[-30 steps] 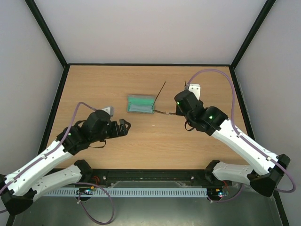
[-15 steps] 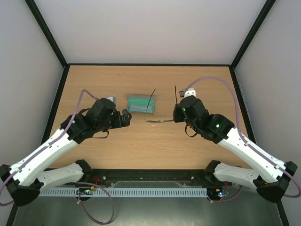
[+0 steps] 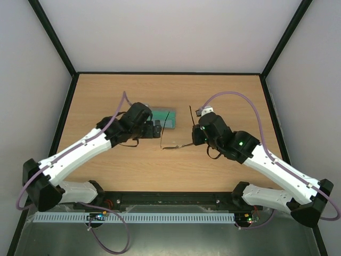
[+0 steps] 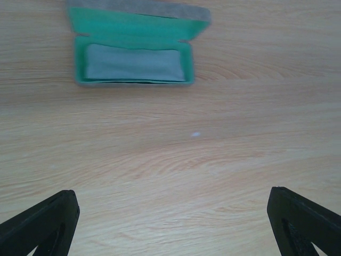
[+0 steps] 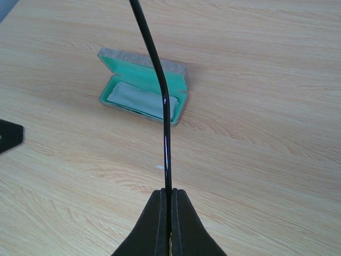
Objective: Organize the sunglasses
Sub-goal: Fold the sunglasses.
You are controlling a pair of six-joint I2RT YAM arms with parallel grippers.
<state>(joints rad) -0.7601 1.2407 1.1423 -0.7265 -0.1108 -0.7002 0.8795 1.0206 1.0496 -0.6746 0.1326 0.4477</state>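
The sunglasses (image 3: 175,145) hang in the air between the two arms, a thin dark wire frame with its slim temple arms sticking out. My right gripper (image 5: 169,195) is shut on one temple arm (image 5: 159,80), which rises as a black rod from between its fingertips. In the top view the right gripper (image 3: 195,140) is right of the open grey case (image 3: 168,118). My left gripper (image 3: 156,128) is at the case's near left side. In the left wrist view the left gripper (image 4: 170,216) stands wide open over bare wood, nothing between its fingers (image 4: 45,221).
The case (image 4: 133,32) lies open, green lined, with a folded pale cloth (image 4: 133,64) in its tray. From the right wrist view the case (image 5: 120,66) is ahead and left. A white cable connector (image 3: 205,111) sits above the right wrist. Black frame posts edge the table.
My left arm has swung right and forward to the case. My right gripper has moved slightly left and nearer with the sunglasses, which have turned in its grip.
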